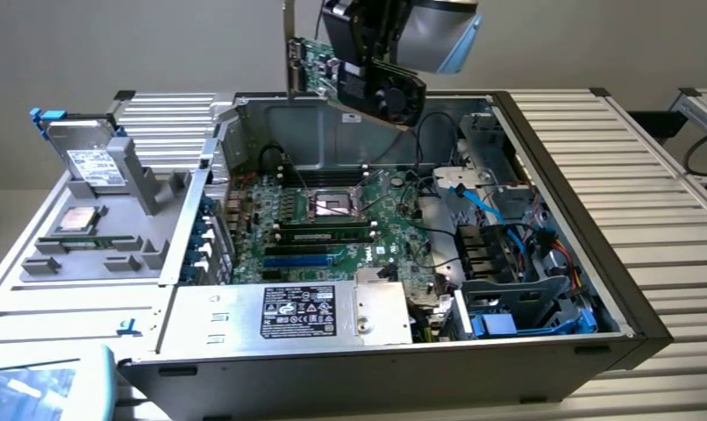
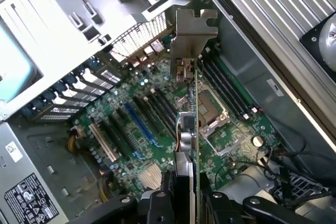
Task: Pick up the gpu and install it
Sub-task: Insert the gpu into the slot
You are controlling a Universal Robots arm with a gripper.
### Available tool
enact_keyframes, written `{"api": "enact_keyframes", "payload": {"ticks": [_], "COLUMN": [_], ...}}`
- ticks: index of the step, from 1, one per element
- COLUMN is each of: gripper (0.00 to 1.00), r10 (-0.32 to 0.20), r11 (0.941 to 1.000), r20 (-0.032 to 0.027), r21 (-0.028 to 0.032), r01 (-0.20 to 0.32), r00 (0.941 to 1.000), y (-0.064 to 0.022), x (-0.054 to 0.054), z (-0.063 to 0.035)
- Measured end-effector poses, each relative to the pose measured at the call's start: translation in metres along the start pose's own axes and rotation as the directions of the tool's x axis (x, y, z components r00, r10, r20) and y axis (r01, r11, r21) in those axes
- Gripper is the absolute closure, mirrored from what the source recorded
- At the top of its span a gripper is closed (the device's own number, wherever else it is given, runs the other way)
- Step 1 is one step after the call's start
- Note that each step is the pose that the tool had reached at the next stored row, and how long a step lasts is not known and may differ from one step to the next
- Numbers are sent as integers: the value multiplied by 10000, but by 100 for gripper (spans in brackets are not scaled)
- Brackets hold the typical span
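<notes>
Well, the slatted metal bench (image 1: 646, 167) carries an open computer case (image 1: 564, 189) lying on its side across the middle, its inside facing up. Beside it, toward the bench's edge at the exterior view's left, sits a grey plastic tray (image 1: 96, 259), with a metal drive (image 1: 96, 165) with a white label propped at its far end. Inside the case, a silver power supply (image 1: 295, 311) lies along the near wall, and the green motherboard (image 1: 366, 224) covers the floor behind it, its slots bare in the wrist view.

Above the case's far wall hangs the gripper (image 1: 367, 48), its fingers (image 2: 157, 209) pressed against both faces of the gpu (image 1: 371, 83). The card is in the air, clear of the board, held on edge and tilted. Its silver bracket (image 1: 294, 53) points toward the exterior view's left, and its black cooler faces the exterior camera. Below it on the board lies the square processor socket (image 1: 330, 204).
</notes>
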State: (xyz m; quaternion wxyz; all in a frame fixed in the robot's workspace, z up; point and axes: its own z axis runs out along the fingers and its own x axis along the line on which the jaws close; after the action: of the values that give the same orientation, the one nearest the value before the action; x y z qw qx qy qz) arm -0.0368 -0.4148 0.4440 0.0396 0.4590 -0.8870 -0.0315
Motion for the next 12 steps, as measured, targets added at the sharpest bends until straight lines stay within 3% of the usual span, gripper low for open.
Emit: {"api": "enact_keyframes", "payload": {"ticks": [6,12], "gripper": [72,72], "r10": [-1075,-2150], "r11": [9942,9765], "r20": [-103,-210], "r21": [40,69], "r01": [1075,2152], "r00": [9942,9764], "y": [0,0], "x": [0,0], "z": [2,3]}}
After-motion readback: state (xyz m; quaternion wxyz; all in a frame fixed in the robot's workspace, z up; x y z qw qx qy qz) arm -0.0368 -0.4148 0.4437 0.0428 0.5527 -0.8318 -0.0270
